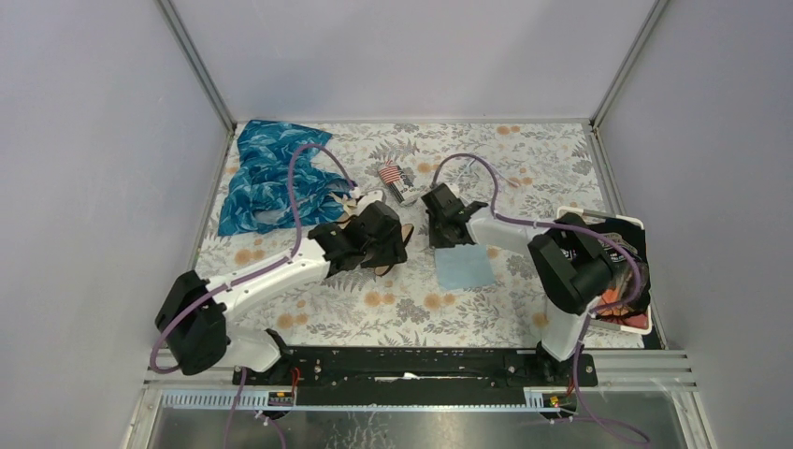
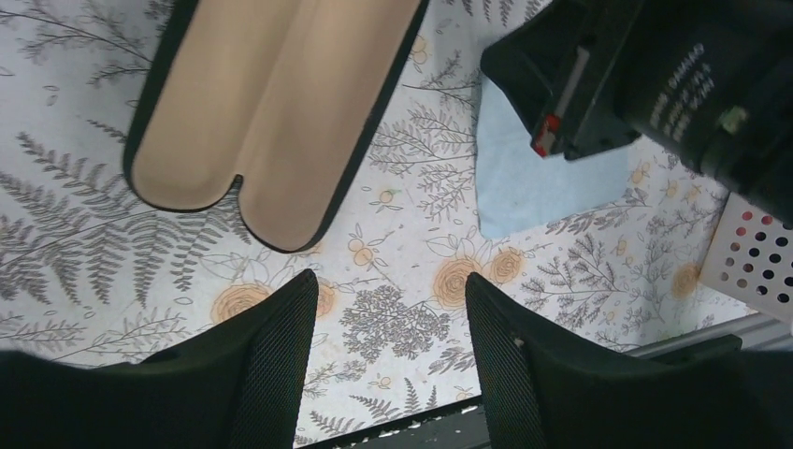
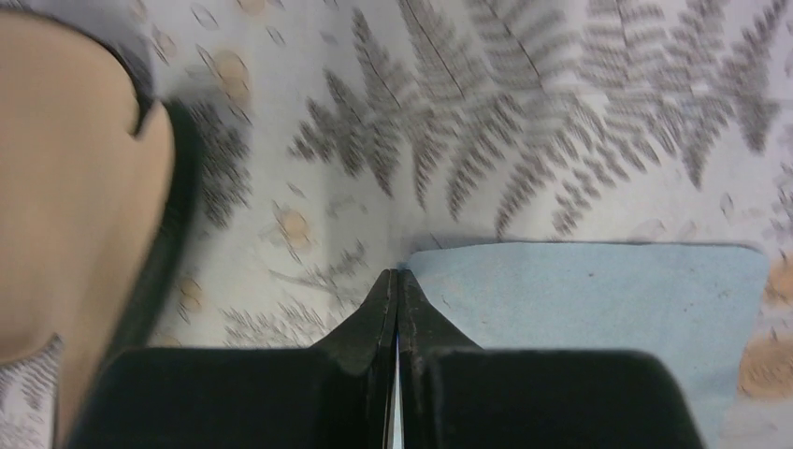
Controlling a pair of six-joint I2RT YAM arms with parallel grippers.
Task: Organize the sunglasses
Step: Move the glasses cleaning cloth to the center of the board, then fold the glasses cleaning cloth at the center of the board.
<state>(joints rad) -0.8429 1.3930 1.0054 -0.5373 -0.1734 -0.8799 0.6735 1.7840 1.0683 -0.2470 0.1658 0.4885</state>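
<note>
At the left of the worktop (image 1: 524,159) lay a blue patterned cloth (image 1: 266,178), and beside it the left gripper (image 2: 388,290) hung released, jaws apart and empty, just above the open black glasses case (image 2: 271,103). Further right, the right gripper (image 3: 397,281) was clenched shut, its tips at the corner of a pale blue cloth (image 3: 589,299), with a white perforated basket (image 2: 753,253) at the far right. The sunglasses could not be made out in any view

open case (image 2: 271,103), blue cloth (image 2: 533,192), white basket (image 2: 754,253)
</note>
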